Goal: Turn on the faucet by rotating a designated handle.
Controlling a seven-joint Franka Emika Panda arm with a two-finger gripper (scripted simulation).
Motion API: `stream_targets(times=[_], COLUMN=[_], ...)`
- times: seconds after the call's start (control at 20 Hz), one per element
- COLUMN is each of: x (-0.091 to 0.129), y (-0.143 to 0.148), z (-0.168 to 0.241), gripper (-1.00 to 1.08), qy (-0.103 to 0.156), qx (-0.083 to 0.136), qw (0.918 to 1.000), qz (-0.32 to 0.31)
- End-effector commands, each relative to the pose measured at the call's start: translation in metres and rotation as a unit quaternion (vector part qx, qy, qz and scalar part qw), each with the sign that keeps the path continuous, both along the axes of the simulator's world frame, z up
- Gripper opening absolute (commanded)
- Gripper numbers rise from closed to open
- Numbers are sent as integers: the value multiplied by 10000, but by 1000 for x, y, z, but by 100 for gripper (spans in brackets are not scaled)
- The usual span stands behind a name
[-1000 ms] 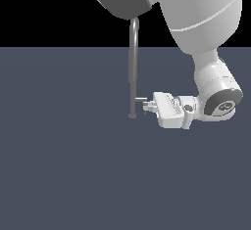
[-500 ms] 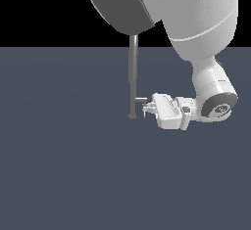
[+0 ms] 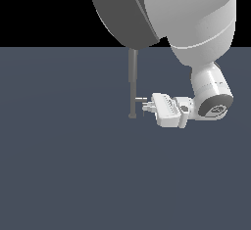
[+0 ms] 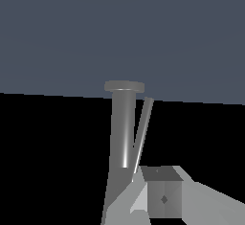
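Grey faucet (image 3: 132, 84), white hand (image 3: 145, 103) alongside

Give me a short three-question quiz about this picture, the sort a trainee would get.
1. True or false: the gripper is level with the arched top of the faucet.
2. On which side of the faucet pipe does the gripper sit in the exterior view: A) left, B) right?
3. Fill in: the small part sticking out of the pipe near the gripper is the ______.

Key:
1. False; it sits low, near the faucet's base.
2. B.
3. handle.
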State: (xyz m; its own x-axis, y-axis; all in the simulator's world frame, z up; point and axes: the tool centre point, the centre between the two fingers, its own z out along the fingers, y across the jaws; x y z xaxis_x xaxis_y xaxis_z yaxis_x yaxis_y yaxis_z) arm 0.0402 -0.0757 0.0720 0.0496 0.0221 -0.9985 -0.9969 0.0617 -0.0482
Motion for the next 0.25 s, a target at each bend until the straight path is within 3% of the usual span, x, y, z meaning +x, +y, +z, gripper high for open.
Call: stream_targets(times=[0.0, 0.2], x=[-1, 3], y=[0, 0], z=[-34, -42], gripper=[-100, -100], qy=[203, 236], qx=[-101, -106], qw=[9997, 9996], qz=[-109, -115])
